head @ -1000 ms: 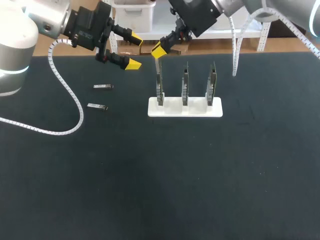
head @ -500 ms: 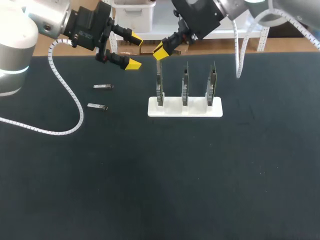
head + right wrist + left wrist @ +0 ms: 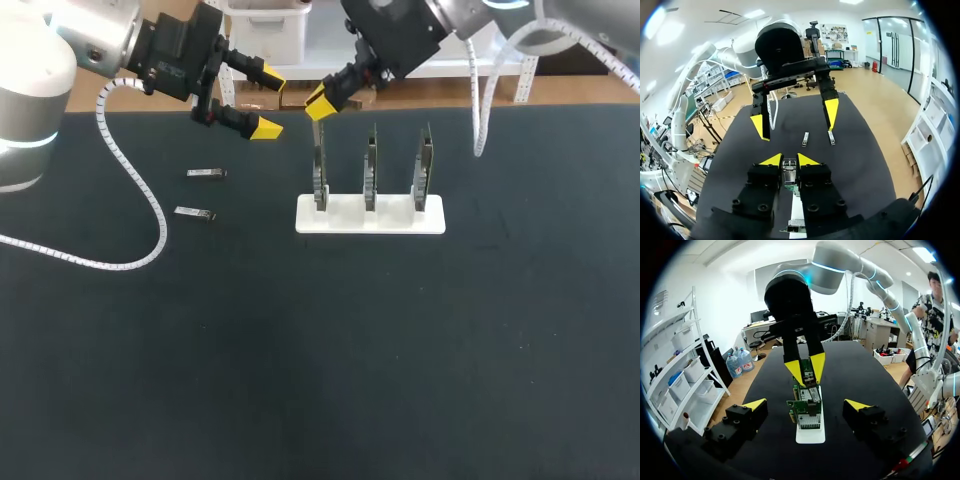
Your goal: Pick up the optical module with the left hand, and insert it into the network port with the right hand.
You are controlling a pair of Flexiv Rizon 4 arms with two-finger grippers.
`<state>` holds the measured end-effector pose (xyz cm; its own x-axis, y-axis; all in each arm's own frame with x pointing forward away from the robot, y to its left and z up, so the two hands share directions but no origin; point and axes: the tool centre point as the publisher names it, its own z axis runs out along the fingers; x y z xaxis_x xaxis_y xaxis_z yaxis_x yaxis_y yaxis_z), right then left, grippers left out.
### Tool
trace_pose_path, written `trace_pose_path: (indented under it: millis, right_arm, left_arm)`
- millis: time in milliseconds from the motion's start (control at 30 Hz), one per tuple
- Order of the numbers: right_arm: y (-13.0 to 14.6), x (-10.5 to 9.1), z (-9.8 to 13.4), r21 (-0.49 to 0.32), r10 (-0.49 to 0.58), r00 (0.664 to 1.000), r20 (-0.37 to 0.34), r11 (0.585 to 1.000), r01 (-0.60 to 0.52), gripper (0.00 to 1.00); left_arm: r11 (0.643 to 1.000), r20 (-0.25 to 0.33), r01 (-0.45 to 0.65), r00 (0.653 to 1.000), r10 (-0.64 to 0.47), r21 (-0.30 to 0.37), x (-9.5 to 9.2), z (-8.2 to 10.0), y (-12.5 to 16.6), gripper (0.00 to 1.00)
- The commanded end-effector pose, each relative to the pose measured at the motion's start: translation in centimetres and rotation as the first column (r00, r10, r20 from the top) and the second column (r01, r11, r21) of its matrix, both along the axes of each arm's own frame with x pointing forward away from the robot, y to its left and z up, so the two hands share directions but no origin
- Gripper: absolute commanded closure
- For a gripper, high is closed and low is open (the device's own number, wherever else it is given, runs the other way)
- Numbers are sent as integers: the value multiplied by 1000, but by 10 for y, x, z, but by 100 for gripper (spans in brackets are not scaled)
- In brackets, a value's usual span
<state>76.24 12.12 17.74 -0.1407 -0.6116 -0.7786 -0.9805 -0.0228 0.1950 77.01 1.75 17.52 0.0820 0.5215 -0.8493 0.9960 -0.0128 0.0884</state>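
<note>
A small silvery optical module [image 3: 789, 175] sat clamped between the fingers of the right pincer [image 3: 788, 161], held just above the leftmost board [image 3: 319, 182]. Three green boards stood upright, side by side, in a white slotted base [image 3: 345, 216] on the dark worktop [image 3: 400, 350]. The nearest one carried a metal network port [image 3: 812, 396]. Two more modules, one [image 3: 206, 173] behind the other [image 3: 195, 212], lay flat, well apart from the base.
</note>
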Motion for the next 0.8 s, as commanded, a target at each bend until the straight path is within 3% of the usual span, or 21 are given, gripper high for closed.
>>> trace_pose_path:
  millis: [33,800]
  right_arm:
    - [-1,-7,7,-4,-25,999,34,1000,25,100]
    - [-2,-6,1,-15,-31,999,16,999,31,100]
  left_arm:
    - [1000,-4,2,1000,-2,6,2,1,-1,0]
    - [1000,-4,2,1000,-2,6,2,1,-1,0]
